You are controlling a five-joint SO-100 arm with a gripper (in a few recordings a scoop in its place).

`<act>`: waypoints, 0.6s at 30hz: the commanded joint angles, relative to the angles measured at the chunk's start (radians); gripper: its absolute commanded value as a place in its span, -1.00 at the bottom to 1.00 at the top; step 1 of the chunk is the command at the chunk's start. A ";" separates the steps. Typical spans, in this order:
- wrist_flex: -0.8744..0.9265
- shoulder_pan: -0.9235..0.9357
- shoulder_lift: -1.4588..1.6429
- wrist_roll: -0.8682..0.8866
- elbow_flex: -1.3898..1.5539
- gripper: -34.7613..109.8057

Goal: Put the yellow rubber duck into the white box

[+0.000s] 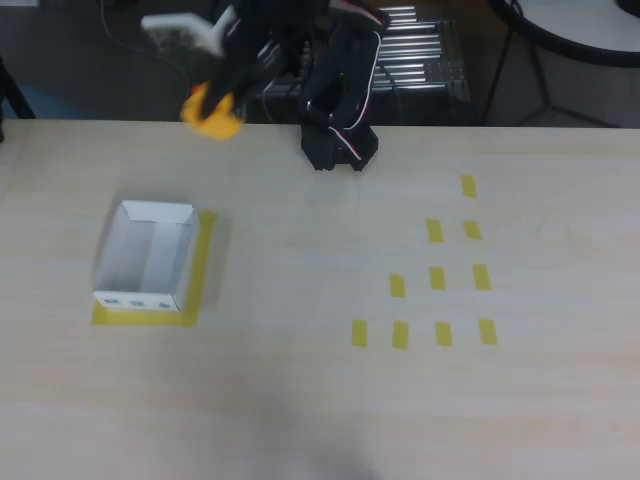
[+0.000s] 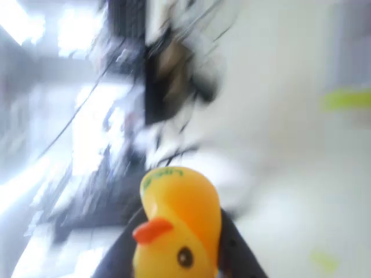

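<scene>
Tool (image 1: pixel 222 100) closed on the yellow rubber duck (image 1: pixel 212 112), held aloft near the surface's (image 1: pixel 300 400) far edge — probably above it, the view is blurred. White box (image 1: pixel 146 256) sits on yellow tape (image 1: pixel 203 262), well apart. Small tape strips (image 1: pixel 437 278) at right — dark cluttered room behind.

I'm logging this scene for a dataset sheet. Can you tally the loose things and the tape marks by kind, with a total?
Yellow rubber duck, held in the gripper above the table's far edge: 1
White box: 1
Yellow tape frame around the box: 1
Small yellow tape rectangles at the right of the overhead view: 10
Total: 13
</scene>
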 commanded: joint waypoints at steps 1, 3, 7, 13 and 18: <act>-0.204 0.247 0.000 -0.028 0.293 -0.52; -0.255 0.284 -0.120 -0.034 0.307 -0.52; -0.290 0.324 -0.362 -0.034 0.209 -0.52; -0.250 0.324 -0.730 -0.034 -0.069 -0.52; -0.152 0.299 -1.006 -0.034 -0.341 -0.52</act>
